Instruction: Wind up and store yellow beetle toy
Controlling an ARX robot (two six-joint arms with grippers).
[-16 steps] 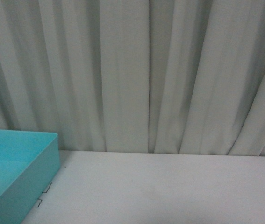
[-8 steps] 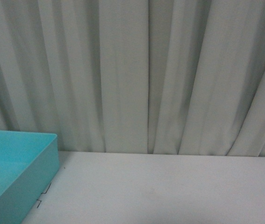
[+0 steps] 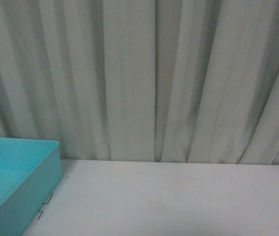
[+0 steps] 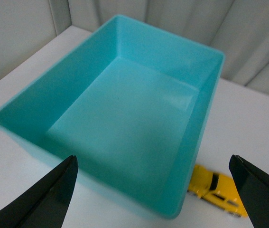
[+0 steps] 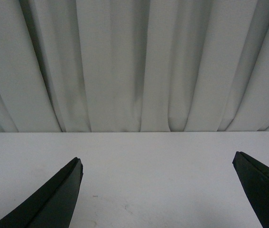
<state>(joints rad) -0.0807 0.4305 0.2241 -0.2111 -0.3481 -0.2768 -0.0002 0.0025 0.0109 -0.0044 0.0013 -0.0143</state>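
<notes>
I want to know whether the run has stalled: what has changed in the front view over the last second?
Nothing visibly changed. The turquoise plastic bin sits in the same place on the white table in front of the pale pleated curtain, and neither arm shows in that view.

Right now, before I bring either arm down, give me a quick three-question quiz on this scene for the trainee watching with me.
1. Where does the yellow beetle toy lie relative to the turquoise bin?
2. The left gripper is: A) shut on the toy; B) open and empty; C) shut and empty.
3. True or false: the right gripper holds the toy.

Key
1. Outside the bin, on the table, beside one of its corners; the bin is empty.
2. B.
3. False: it is open and empty.
</notes>
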